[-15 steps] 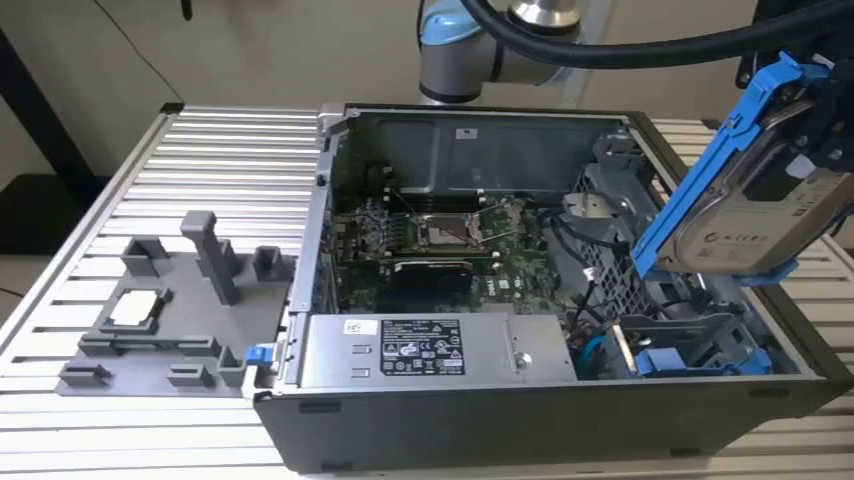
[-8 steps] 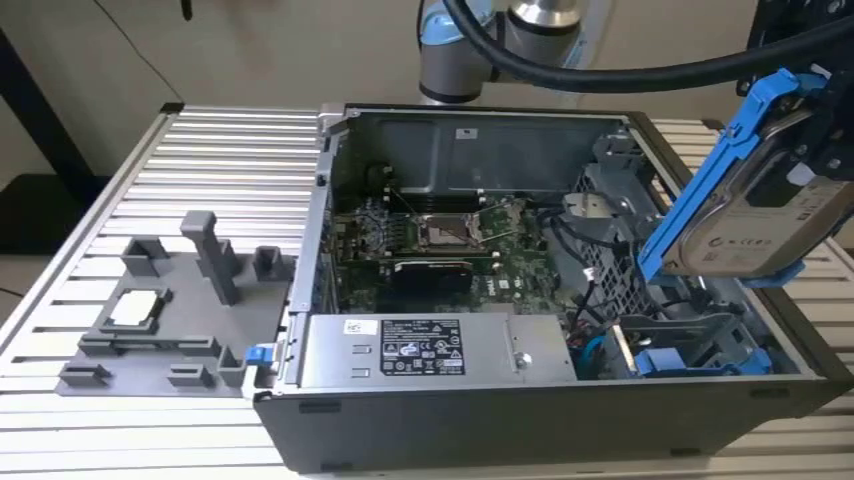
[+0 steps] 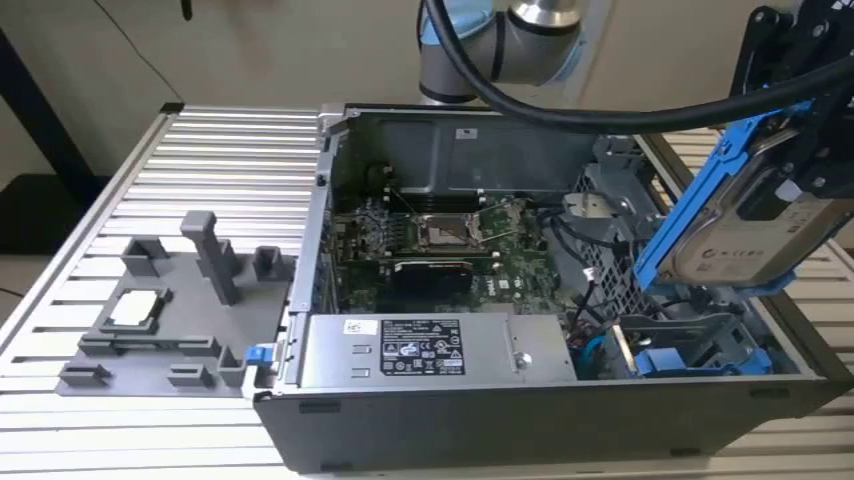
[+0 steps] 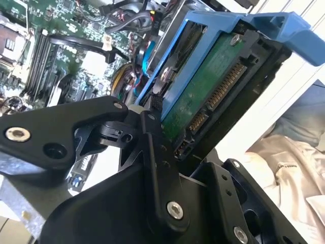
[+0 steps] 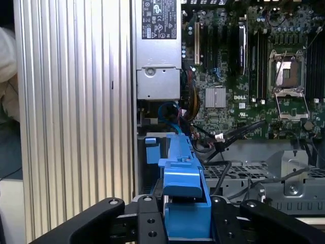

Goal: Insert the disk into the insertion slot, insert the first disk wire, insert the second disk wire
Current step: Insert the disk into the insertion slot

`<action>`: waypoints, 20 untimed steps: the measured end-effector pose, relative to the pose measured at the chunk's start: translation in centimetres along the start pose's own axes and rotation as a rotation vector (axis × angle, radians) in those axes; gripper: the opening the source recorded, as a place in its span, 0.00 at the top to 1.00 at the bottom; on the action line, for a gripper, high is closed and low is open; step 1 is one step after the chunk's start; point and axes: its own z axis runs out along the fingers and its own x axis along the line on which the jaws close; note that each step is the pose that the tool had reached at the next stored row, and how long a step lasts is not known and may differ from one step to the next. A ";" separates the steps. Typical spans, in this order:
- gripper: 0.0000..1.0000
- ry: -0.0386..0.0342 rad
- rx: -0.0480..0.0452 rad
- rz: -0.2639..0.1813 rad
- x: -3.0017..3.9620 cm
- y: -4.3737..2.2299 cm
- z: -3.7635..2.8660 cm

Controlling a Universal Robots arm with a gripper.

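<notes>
Gripper (image 5: 185,226) is clamped on the disk (image 3: 738,238), held tilted on edge above the open computer case (image 3: 534,420). My fingers (image 5: 226,223) cover part of its blue frame, and the exterior view cuts off my upper part. Below me, the insertion slot (image 3: 687,335) is partly hidden behind the disk; whether its lower edge touches the slot, I cannot tell. Open room lies beside the disk, over the circuit board (image 3: 441,260).

Silver-grey jointed robot arm (image 3: 497,45) at the top centre of the exterior view, wrist out to that view's right. The black two-finger gripper (image 3: 798,180) is raised, fingers (image 5: 147,226) clamped on both sides of the silver-grey disk in a bright blue plastic carrier (image 3: 741,220), which is held tilted.
</notes>
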 end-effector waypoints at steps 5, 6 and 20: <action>0.67 -0.0001 0.0000 0.000 0.00 0.00 0.73; 0.67 -0.0001 0.0000 0.000 0.01 0.00 0.89; 0.67 -0.0004 0.0001 0.000 0.03 -0.02 2.50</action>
